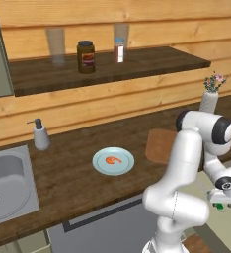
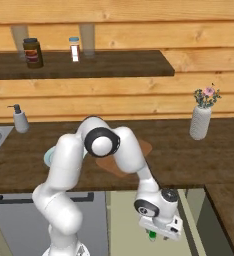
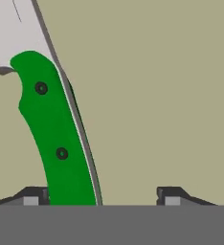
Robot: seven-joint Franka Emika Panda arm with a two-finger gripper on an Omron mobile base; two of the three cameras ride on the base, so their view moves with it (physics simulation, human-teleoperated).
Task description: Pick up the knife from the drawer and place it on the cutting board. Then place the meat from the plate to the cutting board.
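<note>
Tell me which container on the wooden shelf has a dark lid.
The brown jar with the red label: squat, dark-lidded. The small white bottle beside it has a light blue cap, and the two translucent glasses have no lids.

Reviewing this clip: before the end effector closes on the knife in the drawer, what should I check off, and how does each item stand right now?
1. Knife between the fingertips: ok, though its green handle sits close to the left fingertip and far from the right one.
2. End effector open: ok, fingertips wide apart.
3. Knife flat on the drawer floor: ok in the hand view.
4. Fingers low enough to grip: cannot tell.
5. Cutting board free for the knife: ok on the part in sight; the arm hides some.
6. Meat on the plate: ok.
</note>
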